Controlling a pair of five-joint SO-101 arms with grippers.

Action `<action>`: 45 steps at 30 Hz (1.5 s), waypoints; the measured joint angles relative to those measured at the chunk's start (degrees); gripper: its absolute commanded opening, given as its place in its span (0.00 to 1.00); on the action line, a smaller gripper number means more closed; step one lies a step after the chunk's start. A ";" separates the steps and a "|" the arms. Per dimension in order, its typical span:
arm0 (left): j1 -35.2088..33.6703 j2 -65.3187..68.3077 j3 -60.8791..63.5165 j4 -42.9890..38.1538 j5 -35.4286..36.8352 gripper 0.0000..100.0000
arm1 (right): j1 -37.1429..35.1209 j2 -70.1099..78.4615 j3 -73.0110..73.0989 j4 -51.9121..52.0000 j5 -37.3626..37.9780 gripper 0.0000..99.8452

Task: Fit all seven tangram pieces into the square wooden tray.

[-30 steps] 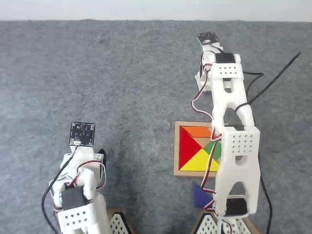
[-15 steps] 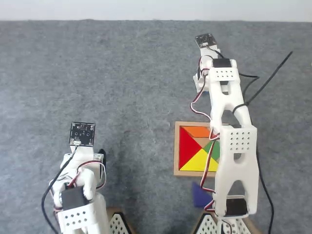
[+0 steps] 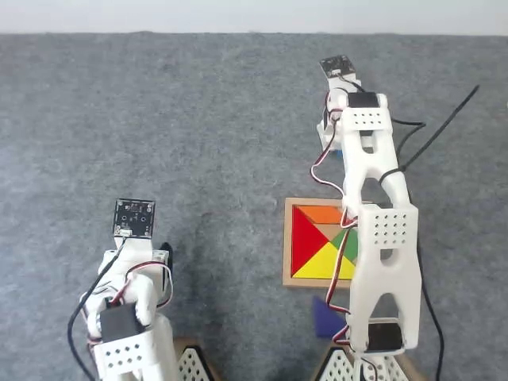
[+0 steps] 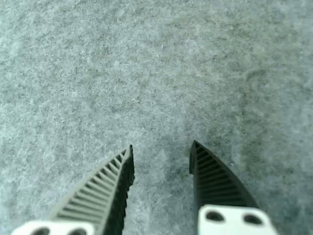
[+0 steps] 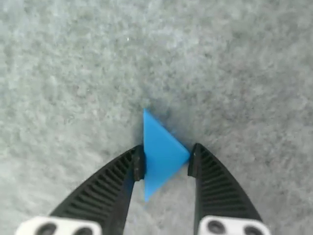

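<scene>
- Nearest the arms' bases, just off the near edge of the tray [image 3: 287, 238], a dark blue piece [image 3: 324, 316] lies flat on the grey worktop [image 3: 198, 135], partly under your right arm [image 3: 386, 238].
- Well to the left of the tray, your left pincer [image 4: 162, 147] hangs over bare worktop, jaws apart and holding nothing.
- Inside the tray lie a red piece [image 3: 305, 238], an orange piece [image 3: 321, 213], a yellow piece [image 3: 325, 266] and a green piece [image 3: 349, 244]; your right arm crosses above the tray's right part and hides it.
- Beyond the tray's far edge, your right pincer [image 5: 166, 156] grips a light blue triangle [image 5: 159, 142], a finger against each side.
</scene>
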 measured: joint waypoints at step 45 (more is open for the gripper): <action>0.00 0.00 0.00 0.00 0.00 0.18 | 13.63 -61.98 71.47 9.14 41.14 0.13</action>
